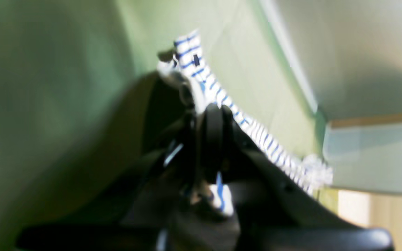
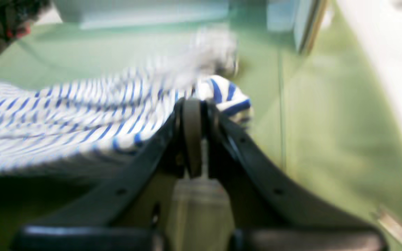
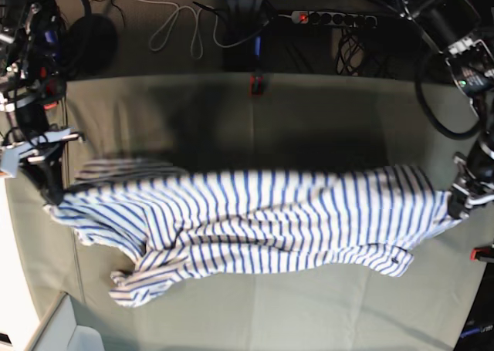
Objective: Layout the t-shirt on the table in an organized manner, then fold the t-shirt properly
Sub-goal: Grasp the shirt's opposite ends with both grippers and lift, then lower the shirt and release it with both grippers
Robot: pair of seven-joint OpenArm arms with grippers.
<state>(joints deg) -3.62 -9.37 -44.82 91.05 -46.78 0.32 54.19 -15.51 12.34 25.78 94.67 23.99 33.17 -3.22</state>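
**The shirt is stretched between our two pincers**

We hold the t-shirt [image 3: 255, 220] at both of its ends. Our left pincer [image 3: 455, 204] is clenched on the fabric at the right edge of the base view, and our right pincer [image 3: 52, 193] is clenched on the fabric at the left edge. In the wrist views the black fingers [image 2: 191, 118] are pressed together with striped cloth pinched between them.

The shirt lies across the counter [image 3: 309, 119] as one long band, and its long axis runs straight from one pincer to the other. So each arm is at its own end, and neither is nearer to the middle. The lower part near our right pincer is bunched. We judge that the next move must pull across this axis to flatten it.
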